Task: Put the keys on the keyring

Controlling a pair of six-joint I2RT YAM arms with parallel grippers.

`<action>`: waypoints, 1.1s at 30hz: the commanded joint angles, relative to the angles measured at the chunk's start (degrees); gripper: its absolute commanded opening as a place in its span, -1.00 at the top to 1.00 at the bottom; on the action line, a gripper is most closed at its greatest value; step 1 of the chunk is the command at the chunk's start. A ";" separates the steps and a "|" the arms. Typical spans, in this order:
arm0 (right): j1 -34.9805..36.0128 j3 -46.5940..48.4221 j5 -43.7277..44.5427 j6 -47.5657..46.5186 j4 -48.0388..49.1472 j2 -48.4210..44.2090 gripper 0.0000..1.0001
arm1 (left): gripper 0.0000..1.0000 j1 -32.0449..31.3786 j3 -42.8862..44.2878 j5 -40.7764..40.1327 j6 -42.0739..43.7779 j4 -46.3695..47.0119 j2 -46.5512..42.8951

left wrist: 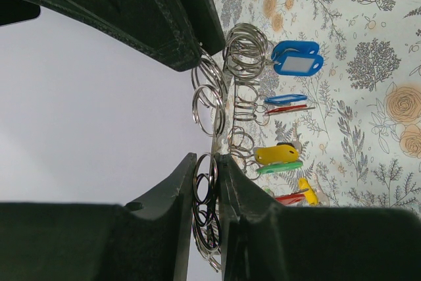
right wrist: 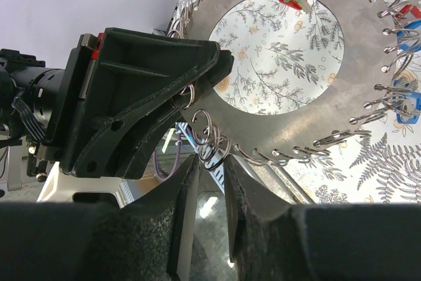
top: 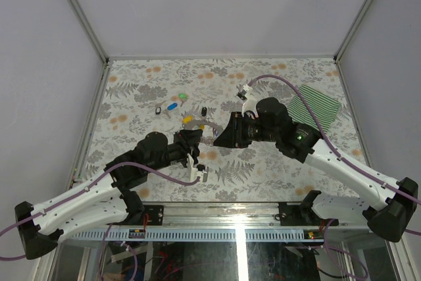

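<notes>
Left pincer (left wrist: 209, 166) around keyring (right wrist: 250, 133) rim, right pincer (right wrist: 212, 162) just beside

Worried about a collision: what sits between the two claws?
In the right wrist view, small wire rings on the keyring's rim lie between the left claw and right claw.

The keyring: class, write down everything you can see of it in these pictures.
The keyring is a large flat disc of dull grey metal with a wide round hole. Small wire rings line its rim, some carrying keys with coloured heads. It is held aloft: the left gripper clamps its edge, and the right gripper has its fingertips at rings on the rim.
</notes>
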 commanded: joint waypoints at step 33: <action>0.30 -2.17 -0.75 -10.06 13.66 -3.02 1.00 | 0.75 -0.29 1.85 4.61 -9.37 7.08 -2.69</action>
